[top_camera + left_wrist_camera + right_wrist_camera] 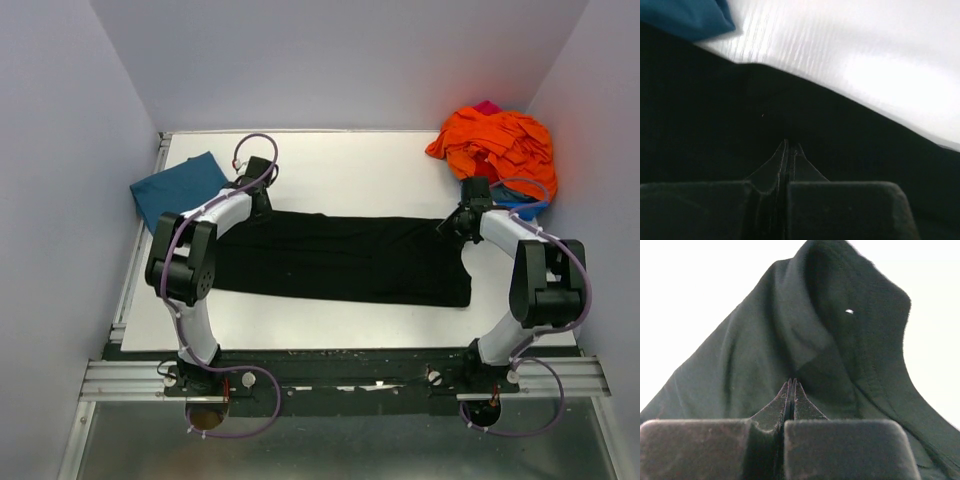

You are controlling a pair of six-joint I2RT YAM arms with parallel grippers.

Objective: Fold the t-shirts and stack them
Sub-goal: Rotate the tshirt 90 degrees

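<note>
Two-handed, pinched the black t-shirt (340, 260) spread across the surface (350, 170), with left jaws shut on its far-left corner, right jaws on far-right. Mid-fold, seemingly; next needed both corners drawn evenly nearward.

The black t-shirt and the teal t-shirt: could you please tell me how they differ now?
The black t-shirt lies spread long across the table; the teal t-shirt sits compact at its far left corner. The right gripper pinches the black t-shirt, tenting its edge; no gripper holds the teal t-shirt. Both are plain cloth.
</note>
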